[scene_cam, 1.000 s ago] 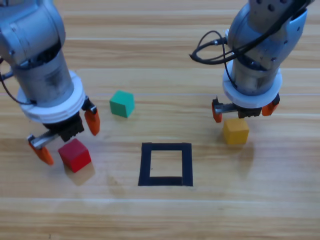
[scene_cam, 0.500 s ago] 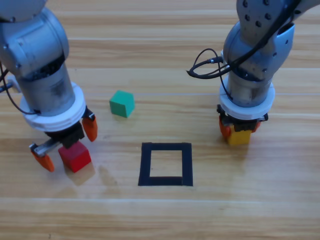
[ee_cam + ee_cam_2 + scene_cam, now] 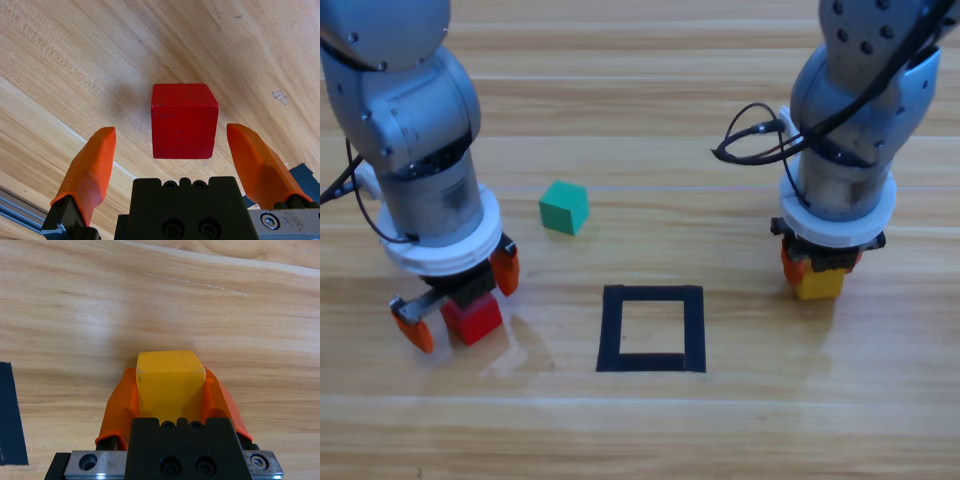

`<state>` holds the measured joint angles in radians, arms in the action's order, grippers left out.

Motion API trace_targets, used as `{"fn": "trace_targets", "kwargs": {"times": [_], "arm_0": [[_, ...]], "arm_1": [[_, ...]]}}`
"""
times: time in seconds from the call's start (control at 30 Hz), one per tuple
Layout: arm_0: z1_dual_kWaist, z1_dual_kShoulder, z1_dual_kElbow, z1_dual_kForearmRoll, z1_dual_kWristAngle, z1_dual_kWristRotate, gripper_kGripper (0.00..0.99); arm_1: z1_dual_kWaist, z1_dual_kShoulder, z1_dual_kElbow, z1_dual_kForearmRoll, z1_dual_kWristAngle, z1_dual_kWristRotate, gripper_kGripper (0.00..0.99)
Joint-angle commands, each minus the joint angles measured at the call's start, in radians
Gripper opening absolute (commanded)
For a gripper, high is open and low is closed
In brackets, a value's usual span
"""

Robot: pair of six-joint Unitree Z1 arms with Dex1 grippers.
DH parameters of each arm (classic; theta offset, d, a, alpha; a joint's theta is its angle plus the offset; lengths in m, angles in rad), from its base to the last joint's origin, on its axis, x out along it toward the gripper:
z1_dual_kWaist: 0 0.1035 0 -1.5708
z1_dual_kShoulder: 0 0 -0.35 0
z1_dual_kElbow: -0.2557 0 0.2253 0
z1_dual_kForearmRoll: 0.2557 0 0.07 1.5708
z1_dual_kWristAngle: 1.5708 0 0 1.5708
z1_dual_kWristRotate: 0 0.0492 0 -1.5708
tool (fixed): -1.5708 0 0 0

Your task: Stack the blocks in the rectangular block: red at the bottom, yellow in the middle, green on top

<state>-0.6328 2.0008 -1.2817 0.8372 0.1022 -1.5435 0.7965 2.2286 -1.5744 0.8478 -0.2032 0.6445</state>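
The red cube (image 3: 473, 318) (image 3: 184, 120) rests on the table at the left, between the jaws of my left gripper (image 3: 460, 303) (image 3: 172, 155), which is open and straddles it without touching. At the right, my right gripper (image 3: 820, 266) (image 3: 171, 390) is shut on the yellow cube (image 3: 819, 283) (image 3: 170, 376), which sits low over the wood. The teal-green cube (image 3: 564, 207) lies free above and left of the black square outline (image 3: 652, 328), whose centre holds nothing. A strip of the outline (image 3: 11, 415) shows at the left edge of the right wrist view.
Bare wooden table (image 3: 650, 120) lies all around. The two arm bodies stand over the left and right sides, with the square outline between them near the front.
The left gripper has come down around the red cube. The right gripper closed on the yellow cube and has shifted slightly right and toward the front with it.
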Motion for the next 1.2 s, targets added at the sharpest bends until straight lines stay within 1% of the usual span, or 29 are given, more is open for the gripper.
{"fn": "trace_targets", "kwargs": {"times": [0.03,0.2,0.33,0.4,0.47,0.57,0.6,0.67,0.7,0.73,0.8,0.9,0.93,0.97,1.03,1.07,1.17,1.2], "arm_0": [[0.027,0.049,0.002,-0.029,0.011,0.005,0.919],[0.027,0.061,0.005,-0.044,0.013,0.013,0.853],[0.027,0.072,0.012,-0.061,0.011,0.016,0.845],[0.028,0.076,0.010,-0.063,0.011,0.017,0.819],[0.033,0.076,0.015,-0.064,0.013,0.023,0.769],[0.042,0.075,0.022,-0.069,0.014,0.032,0.733],[0.047,0.073,0.024,-0.070,0.016,0.039,0.707],[0.054,0.065,0.033,-0.070,0.022,0.048,0.612],[0.064,0.056,0.042,-0.070,0.022,0.060,0.541],[0.074,0.042,0.056,-0.070,0.027,0.074,0.428],[0.090,0.016,0.068,-0.069,0.036,0.103,0.275],[0.110,0.003,0.045,-0.053,0.045,0.190,0.140],[0.117,0.003,0.025,-0.047,0.047,0.256,0.087],[0.124,0.007,-0.001,-0.026,0.045,0.309,0.064],[0.124,0.006,-0.045,-0.018,0.040,0.439,0.061],[0.124,0.001,-0.074,0.014,0.048,0.473,0.038],[0.120,-0.053,-0.103,0.019,0.037,0.615,0.035],[0.114,-0.073,-0.108,0.019,0.024,0.654,0.034]], "arm_1": [[0.041,-0.098,0.040,-0.010,0.030,-0.016,0.156],[0.046,-0.147,0.056,-0.012,0.028,-0.023,0.156],[0.046,-0.158,0.062,-0.012,0.030,-0.031,0.155],[0.046,-0.158,0.065,-0.012,0.030,-0.032,0.155],[0.046,-0.158,0.067,-0.013,0.030,-0.034,0.155],[0.046,-0.167,0.077,-0.019,0.030,-0.034,0.155],[0.046,-0.175,0.088,-0.030,0.030,-0.034,0.155],[0.046,-0.192,0.116,-0.056,0.031,-0.034,0.156],[0.046,-0.199,0.126,-0.065,0.031,-0.034,0.156],[0.046,-0.201,0.129,-0.068,0.031,-0.034,0.156],[0.046,-0.201,0.129,-0.068,0.033,-0.034,0.155],[0.046,-0.204,0.131,-0.068,0.033,-0.034,0.156],[0.047,-0.205,0.131,-0.068,0.035,-0.034,0.156],[0.046,-0.205,0.132,-0.068,0.035,-0.032,0.155],[0.046,-0.207,0.132,-0.068,0.036,-0.031,0.156],[0.046,-0.207,0.134,-0.068,0.036,-0.031,0.156],[0.046,-0.208,0.139,-0.073,0.035,-0.031,0.155],[0.046,-0.210,0.140,-0.073,0.035,-0.031,0.156]]}}
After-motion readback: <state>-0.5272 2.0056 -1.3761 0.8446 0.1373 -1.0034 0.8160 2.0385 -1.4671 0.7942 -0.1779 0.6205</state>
